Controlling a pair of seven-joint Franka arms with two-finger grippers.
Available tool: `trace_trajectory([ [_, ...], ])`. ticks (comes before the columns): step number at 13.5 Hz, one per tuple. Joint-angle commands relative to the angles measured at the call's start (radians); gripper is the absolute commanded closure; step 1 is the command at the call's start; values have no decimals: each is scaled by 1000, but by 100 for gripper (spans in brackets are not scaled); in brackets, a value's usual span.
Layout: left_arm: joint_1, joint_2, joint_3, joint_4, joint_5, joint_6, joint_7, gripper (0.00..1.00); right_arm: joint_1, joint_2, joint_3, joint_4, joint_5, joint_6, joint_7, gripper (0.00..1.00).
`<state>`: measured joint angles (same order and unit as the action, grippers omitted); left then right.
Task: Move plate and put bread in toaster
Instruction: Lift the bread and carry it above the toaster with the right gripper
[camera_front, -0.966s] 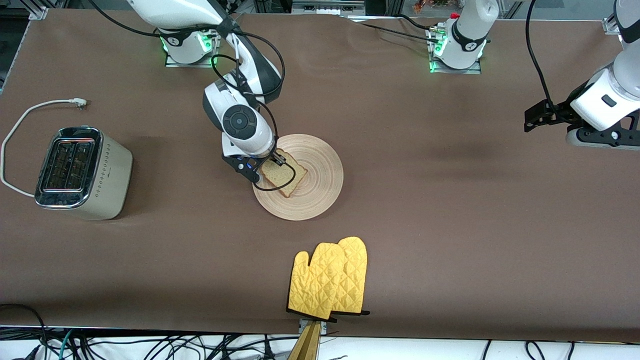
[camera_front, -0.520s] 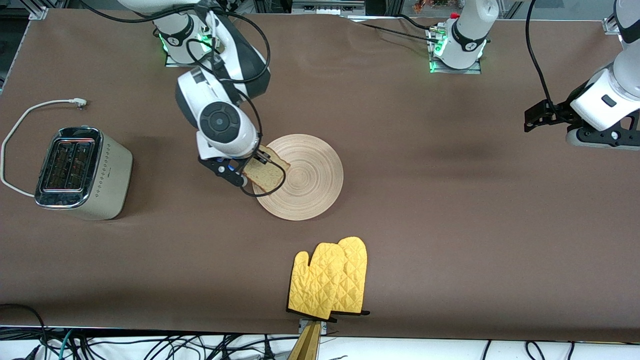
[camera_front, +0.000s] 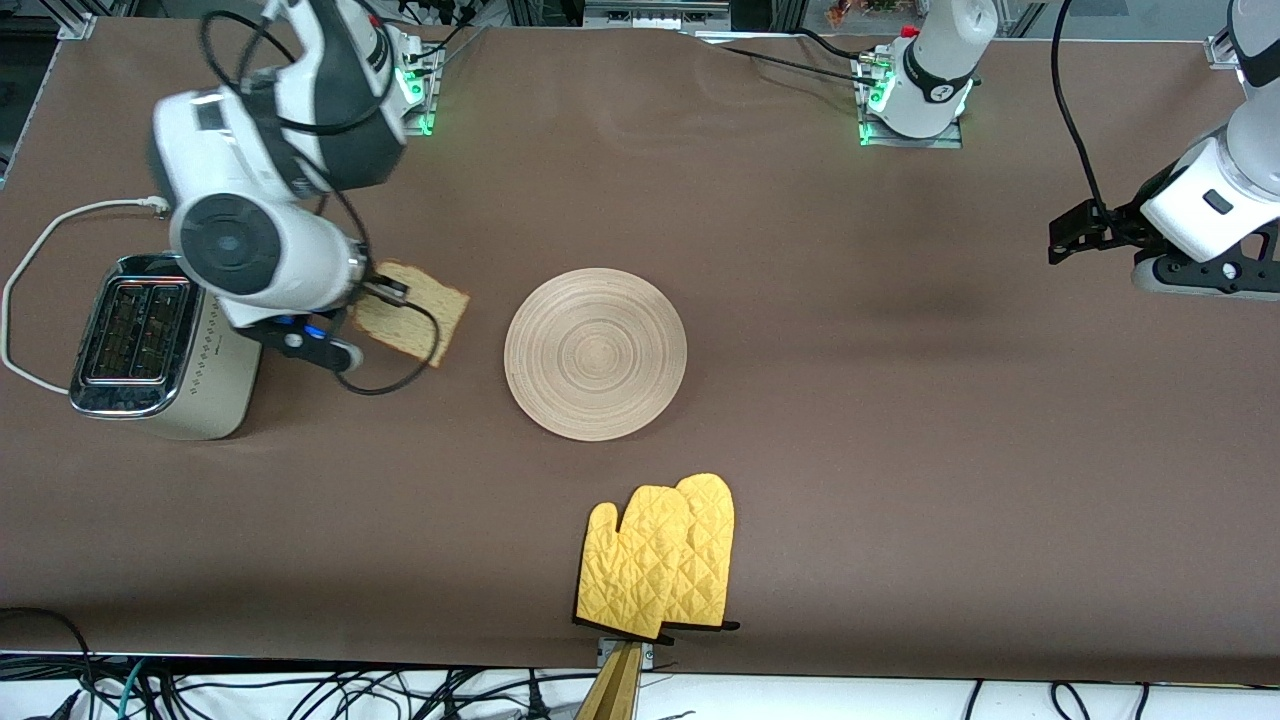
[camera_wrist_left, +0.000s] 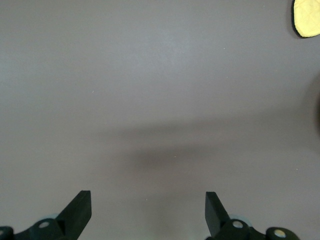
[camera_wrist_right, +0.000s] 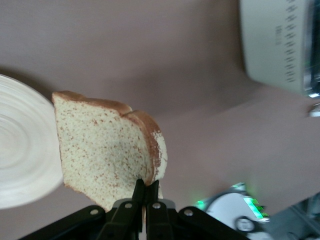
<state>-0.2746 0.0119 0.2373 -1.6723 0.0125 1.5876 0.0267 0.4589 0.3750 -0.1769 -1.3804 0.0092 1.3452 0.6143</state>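
Note:
My right gripper (camera_front: 372, 290) is shut on the bread (camera_front: 412, 312), a speckled light brown slice with a darker crust, and holds it in the air over the table between the toaster and the plate. In the right wrist view the bread (camera_wrist_right: 107, 145) hangs from the pinched fingertips (camera_wrist_right: 139, 189) of the right gripper (camera_wrist_right: 146, 186). The cream toaster (camera_front: 165, 345) with a chrome top stands at the right arm's end of the table; its side (camera_wrist_right: 275, 47) shows in the right wrist view. The round wooden plate (camera_front: 595, 353) lies bare at mid-table. My left gripper (camera_wrist_left: 147, 207) is open over bare table at the left arm's end, waiting.
A pair of yellow oven mitts (camera_front: 660, 556) lies near the table's front edge, nearer the camera than the plate; a mitt tip (camera_wrist_left: 306, 17) shows in the left wrist view. The toaster's white cord (camera_front: 60, 225) loops on the table beside the toaster.
My right gripper has lifted the bread off the plate and carried it toward the toaster. The plate now lies bare. The left arm has not moved.

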Motion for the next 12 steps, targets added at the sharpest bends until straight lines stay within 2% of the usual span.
trace_trajectory([
  [1, 6, -4, -1, -3, -23, 0, -1, 0, 3, -19, -116, 21, -23, -83, -196, 100],
  [4, 6, -4, -1, -3, -23, 0, -2, 0, 3, -19, -206, 23, -139, -115, -402, 100],
  [7, 6, -4, -1, -3, -23, 0, -4, 0, 3, -18, -271, 23, -242, -112, -525, 100],
  [10, 6, -4, -1, -3, -23, 0, -4, 0, -11, -4, -318, 23, -320, -81, -617, 100],
  [12, 6, -4, -1, -3, -22, -1, -4, 0, -32, 15, -322, 21, -377, -26, -648, 100],
])
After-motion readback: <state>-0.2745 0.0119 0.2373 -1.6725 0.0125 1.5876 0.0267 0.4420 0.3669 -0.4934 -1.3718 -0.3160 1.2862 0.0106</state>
